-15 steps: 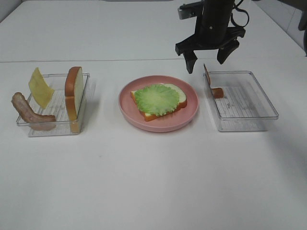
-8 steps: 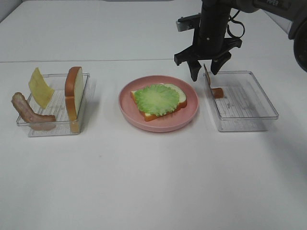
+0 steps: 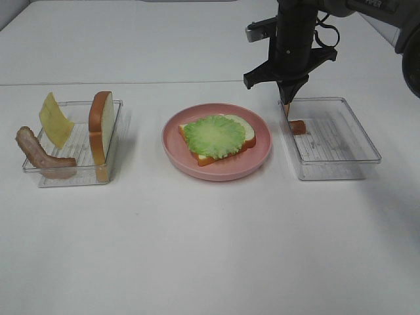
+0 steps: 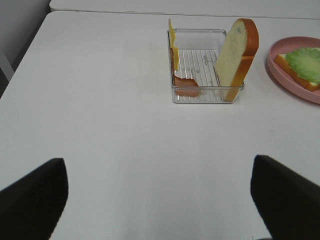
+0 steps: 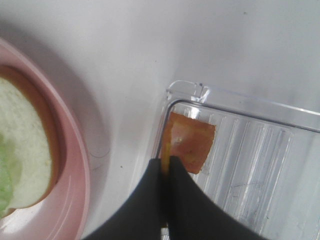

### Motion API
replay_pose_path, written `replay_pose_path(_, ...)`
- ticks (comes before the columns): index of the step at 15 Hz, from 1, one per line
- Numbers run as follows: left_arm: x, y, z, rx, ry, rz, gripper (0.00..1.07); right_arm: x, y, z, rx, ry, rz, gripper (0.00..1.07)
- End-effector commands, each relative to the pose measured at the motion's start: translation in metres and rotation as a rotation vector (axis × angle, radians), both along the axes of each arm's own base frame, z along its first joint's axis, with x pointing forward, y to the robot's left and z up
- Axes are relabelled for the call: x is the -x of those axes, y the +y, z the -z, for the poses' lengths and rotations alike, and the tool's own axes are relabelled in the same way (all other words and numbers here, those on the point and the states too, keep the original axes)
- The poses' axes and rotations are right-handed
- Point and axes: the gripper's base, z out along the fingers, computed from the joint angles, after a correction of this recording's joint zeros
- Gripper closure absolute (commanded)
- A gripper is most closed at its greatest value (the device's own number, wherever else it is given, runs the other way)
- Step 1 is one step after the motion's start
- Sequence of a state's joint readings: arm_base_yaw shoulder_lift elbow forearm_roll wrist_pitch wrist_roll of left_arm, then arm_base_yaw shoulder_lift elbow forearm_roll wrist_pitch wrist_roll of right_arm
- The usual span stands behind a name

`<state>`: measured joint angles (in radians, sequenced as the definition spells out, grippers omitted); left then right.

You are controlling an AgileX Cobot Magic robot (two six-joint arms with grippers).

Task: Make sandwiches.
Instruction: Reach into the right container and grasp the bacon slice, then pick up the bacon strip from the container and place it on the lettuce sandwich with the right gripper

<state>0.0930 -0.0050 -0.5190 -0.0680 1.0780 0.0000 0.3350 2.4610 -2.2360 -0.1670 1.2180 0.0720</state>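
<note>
On the pink plate [image 3: 172, 147] lies a bread slice [image 3: 248, 134] topped with a green lettuce leaf [image 3: 213, 136]. My right gripper [image 3: 287, 98] [image 5: 165, 167] is shut on the upper edge of a brown bacon strip [image 3: 296, 125] [image 5: 189, 146] that leans on the near-plate wall of the right clear tray [image 3: 341, 161]. The left clear tray [image 3: 79, 177] holds an upright bread slice [image 3: 100, 128] [image 4: 234, 52], a yellow cheese slice [image 3: 54, 119] [image 4: 171, 37] and another bacon strip [image 3: 39, 157] [image 4: 186, 86]. In the left wrist view my left gripper [image 4: 160, 200] stands open over bare table, well short of that tray.
The table is white, with a seam running across behind the trays. The plate's rim [image 4: 292, 90] shows beside the left tray in the left wrist view. The right arm's black body [image 3: 293, 33] rises above the right tray's near-plate corner.
The right gripper dropped to the bacon strip in the right tray and its fingers closed on the strip's top edge. Nothing moved on the left side.
</note>
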Motion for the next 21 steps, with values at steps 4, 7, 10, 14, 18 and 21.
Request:
replay_pose_path(4, 0.002, -0.001, 0.0, 0.004, -0.019, 0.002, 0.16, 0.004, -0.004, -0.012, 0.017, 0.022, -0.017, 1.07)
replay_pose_path(7, 0.002, -0.001, 0.0, 0.004, -0.019, 0.002, 0.16, 0.006, -0.005, -0.044, 0.001, -0.036, -0.035, 1.07)
replay_pose_path(10, 0.002, -0.001, 0.0, 0.004, -0.019, 0.002, 0.16, 0.013, -0.006, -0.096, -0.033, -0.127, -0.048, 1.07)
replay_pose_path(14, 0.002, -0.001, 0.0, 0.004, -0.019, 0.002, 0.16, 0.018, -0.004, -0.11, -0.075, -0.144, -0.051, 1.07)
replay_pose_path(18, 0.002, -0.001, 0.0, 0.004, -0.019, 0.002, 0.16, 0.027, 0.021, -0.11, -0.156, -0.117, -0.097, 1.07)
replay_pose_path(21, 0.002, -0.001, 0.0, 0.004, -0.019, 0.002, 0.16, 0.048, 0.067, -0.109, -0.17, -0.103, -0.199, 1.07)
